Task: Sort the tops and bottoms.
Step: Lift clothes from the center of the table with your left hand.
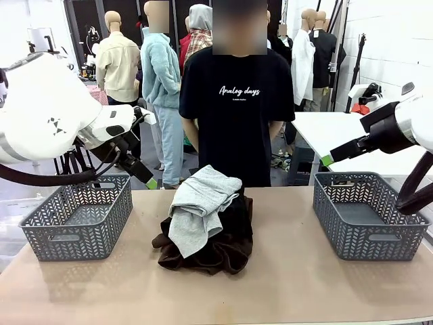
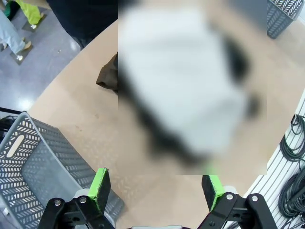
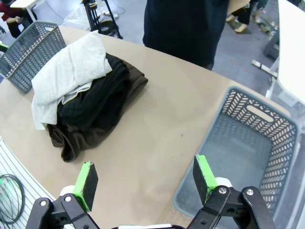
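Standing behind the table (image 1: 291, 277), a person wears a black T-shirt (image 1: 237, 122) reading "Analog days". At mid-table the bottoms (image 1: 226, 247) lie heaped, dark brown and black, the tops (image 1: 201, 200) draped over them. Left gripper (image 2: 156, 187) and right gripper (image 3: 146, 179) hover, jaws apart, empty.

You have bare tabletop (image 1: 284, 284) either side of the heaped tops (image 1: 203, 203) and bottoms (image 1: 226, 254), out to the left basket (image 1: 74, 237) and right basket (image 1: 365, 237). A person (image 1: 233, 115) blocks the far edge.
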{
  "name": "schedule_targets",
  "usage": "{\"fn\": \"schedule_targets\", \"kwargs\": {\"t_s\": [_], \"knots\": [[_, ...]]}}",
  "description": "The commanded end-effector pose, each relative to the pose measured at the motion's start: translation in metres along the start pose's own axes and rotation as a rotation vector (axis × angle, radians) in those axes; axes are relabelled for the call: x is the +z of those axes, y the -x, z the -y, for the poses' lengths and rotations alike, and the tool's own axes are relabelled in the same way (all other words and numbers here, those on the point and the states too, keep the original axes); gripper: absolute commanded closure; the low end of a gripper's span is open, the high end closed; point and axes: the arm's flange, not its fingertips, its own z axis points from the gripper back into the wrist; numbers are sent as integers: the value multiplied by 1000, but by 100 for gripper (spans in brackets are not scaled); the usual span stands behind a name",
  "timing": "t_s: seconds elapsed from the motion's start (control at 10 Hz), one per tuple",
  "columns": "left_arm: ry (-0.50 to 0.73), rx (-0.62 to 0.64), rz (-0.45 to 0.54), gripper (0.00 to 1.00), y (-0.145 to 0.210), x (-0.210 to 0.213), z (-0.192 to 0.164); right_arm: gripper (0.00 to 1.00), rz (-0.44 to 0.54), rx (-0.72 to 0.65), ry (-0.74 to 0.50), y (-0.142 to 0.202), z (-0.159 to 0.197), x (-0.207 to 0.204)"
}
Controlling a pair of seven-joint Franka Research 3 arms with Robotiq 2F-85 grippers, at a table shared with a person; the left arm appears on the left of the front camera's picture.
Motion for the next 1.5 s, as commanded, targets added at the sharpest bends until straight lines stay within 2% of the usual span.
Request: {"fn": "schedule_targets", "kwargs": {"t_s": [0.0,0.1,0.4,0.9,1.1,1.2,1.4], "knots": [[2,1,-3,0,-1,-3,-1,0,7,-12,-9,0,0,-1],[-17,0,-49,0,2,-4,5,0,7,-12,-9,0,0,-1],[-16,-84,-94,0,-54,-37,3,0,7,-12,-9,0,0,-1],[17,-46,-120,0,-106,-69,-9,0,7,-12,-9,0,0,-1],[3,-27,-151,0,-111,-63,-4,0,7,-12,-9,0,0,-1],[26,-60,-100,0,-104,-72,-7,0,7,-12,-9,0,0,-1],[26,-60,-100,0,-104,-72,-7,0,7,-12,-9,0,0,-1]]}}
